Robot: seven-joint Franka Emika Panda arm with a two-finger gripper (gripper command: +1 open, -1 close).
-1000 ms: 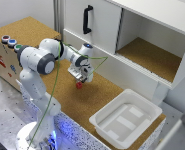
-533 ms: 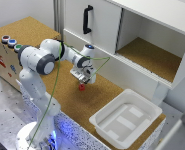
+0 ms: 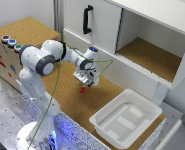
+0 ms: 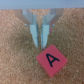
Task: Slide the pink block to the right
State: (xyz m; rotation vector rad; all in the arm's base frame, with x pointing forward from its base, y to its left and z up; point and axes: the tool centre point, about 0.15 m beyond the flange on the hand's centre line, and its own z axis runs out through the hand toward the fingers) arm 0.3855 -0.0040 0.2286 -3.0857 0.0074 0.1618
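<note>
Hovering low, grey two-fingered pincer (image 4: 39,34) pressed together, empty, beside small reddish-pink cube block marked "A" (image 4: 51,60). Block on cork bench (image 3: 67,100) mid-surface, well short of white plastic tray (image 3: 126,119). Pincer nudged closer; slide already under way.

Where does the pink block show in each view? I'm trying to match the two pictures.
Exterior view: the pink block is a tiny red speck on the cork surface, just below the claw.
Wrist view: the block fills the foreground, marked "A", beside the claw's fingertips.
Shared landmark: the claw.
</note>
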